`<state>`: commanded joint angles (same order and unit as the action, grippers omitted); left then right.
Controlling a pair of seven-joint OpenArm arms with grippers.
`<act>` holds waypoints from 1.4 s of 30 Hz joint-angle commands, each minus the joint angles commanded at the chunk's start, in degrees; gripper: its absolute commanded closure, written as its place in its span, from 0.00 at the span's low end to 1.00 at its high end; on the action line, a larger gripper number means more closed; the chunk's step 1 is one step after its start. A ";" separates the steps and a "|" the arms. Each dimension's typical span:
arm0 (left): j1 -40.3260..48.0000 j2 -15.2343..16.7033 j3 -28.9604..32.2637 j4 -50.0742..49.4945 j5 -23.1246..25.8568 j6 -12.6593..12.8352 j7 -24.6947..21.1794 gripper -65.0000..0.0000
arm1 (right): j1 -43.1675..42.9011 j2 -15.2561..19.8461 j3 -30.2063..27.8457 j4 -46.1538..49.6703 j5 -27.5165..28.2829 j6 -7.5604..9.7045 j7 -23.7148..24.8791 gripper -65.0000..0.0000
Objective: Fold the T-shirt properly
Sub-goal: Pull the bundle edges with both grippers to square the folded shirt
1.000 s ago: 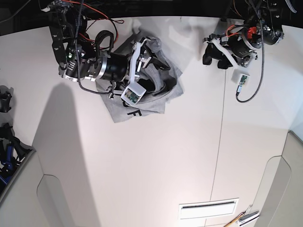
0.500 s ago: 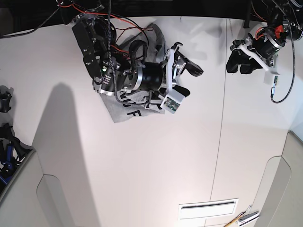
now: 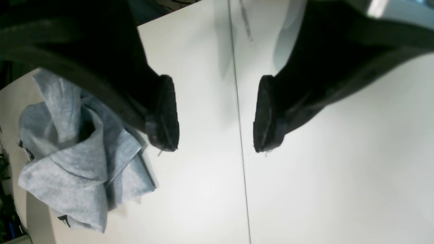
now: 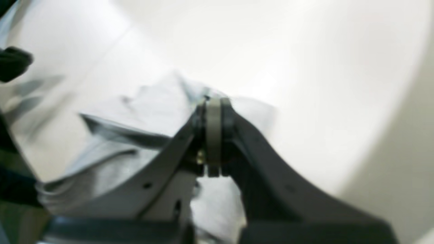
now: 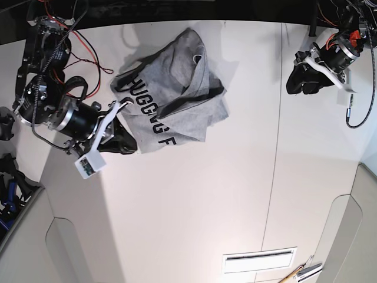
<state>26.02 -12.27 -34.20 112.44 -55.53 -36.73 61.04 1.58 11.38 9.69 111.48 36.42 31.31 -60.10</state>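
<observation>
Your right pincer (image 5: 122, 141) has swung left, now closed on nothing, off the T-shirt (image 5: 177, 94) (lettering exposed); left pincer (image 3: 215, 113) hangs wide open, empty, well apart.

Right gripper (image 5: 125, 140) high near the table's left edge, jaws pressed together, above the cloth in the wrist view, holding nothing. Left gripper (image 3: 215, 113) near the far right corner, jaws apart, holding nothing, above the surface.
</observation>
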 joint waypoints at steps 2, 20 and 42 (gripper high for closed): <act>0.00 0.00 0.00 0.00 -0.02 0.00 0.00 0.46 | -0.55 0.81 0.26 -1.81 -0.09 0.00 0.28 1.00; 0.02 0.00 0.00 0.00 -0.57 0.00 -0.33 0.46 | 7.10 -7.32 -21.38 -18.99 1.53 1.03 4.57 1.00; 0.04 -0.11 11.19 12.02 -7.74 -3.27 3.63 1.00 | 11.93 -13.64 -6.34 -19.23 -7.02 1.03 8.04 1.00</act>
<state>26.06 -12.38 -23.00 124.46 -63.26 -40.00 64.66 13.52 -2.26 3.36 92.25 29.41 32.34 -52.05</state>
